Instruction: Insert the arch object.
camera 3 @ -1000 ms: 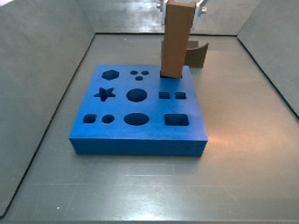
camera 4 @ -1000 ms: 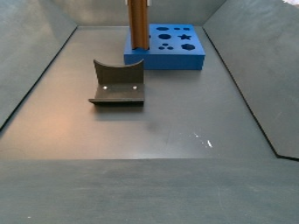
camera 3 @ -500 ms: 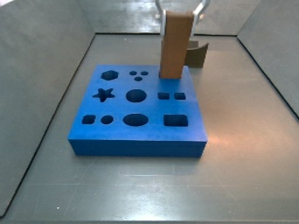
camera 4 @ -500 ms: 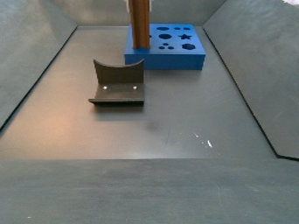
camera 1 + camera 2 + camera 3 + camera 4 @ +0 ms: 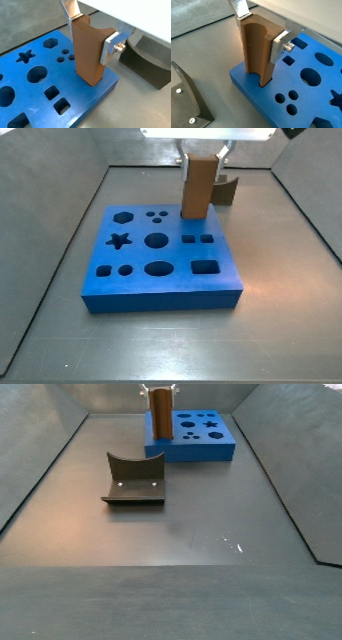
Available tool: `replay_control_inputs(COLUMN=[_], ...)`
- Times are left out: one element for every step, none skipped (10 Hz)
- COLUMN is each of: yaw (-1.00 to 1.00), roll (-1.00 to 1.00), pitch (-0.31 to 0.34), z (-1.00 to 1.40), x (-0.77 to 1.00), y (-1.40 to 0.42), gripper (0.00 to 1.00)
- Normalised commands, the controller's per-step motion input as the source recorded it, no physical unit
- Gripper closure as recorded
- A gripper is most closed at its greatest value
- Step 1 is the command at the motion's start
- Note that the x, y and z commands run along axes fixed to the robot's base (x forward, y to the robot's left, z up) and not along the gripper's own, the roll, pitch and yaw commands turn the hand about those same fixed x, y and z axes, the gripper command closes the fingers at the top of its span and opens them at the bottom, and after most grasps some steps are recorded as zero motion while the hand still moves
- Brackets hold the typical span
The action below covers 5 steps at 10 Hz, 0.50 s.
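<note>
The arch object point(image 5: 90, 55) is a tall brown prism with one hollowed side, also shown in the other wrist view point(image 5: 254, 50). It stands upright at a corner of the blue board point(image 5: 93, 97), which carries several shaped holes. My gripper point(image 5: 91, 32) is shut on the arch's upper part, with one silver finger point(image 5: 109, 50) on each side. In both side views the arch point(image 5: 201, 186) point(image 5: 159, 412) rises from the board point(image 5: 167, 300) point(image 5: 201, 452) under the gripper point(image 5: 203, 150). Its lower end meets the board and seems slightly sunk in.
The fixture point(image 5: 134, 479), dark with a scooped top, stands on the floor beside the board. It also shows in a side view point(image 5: 225, 190) and in both wrist views point(image 5: 150, 60) point(image 5: 184, 100). Grey walls enclose the floor.
The gripper has come down with the arch object. The arch's top now sits lower in both side views, and its lower end is at the board.
</note>
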Motion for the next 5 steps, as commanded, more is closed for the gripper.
replay_control_inputs(yaw=[-0.14,-0.12,0.0,-0.01,0.0], roll=[0.01,0.08,0.11,-0.07,0.0], pitch=[-0.041,-0.001,0.0,0.0,0.0], z=[-0.28,-0.29,-0.27,0.0,0.0], x=[0.0,0.0,0.0,0.0,0.0], y=[-0.1,-0.07,0.0,0.05,0.0], gripper=[1.0,1.0,1.0,1.0,1.0])
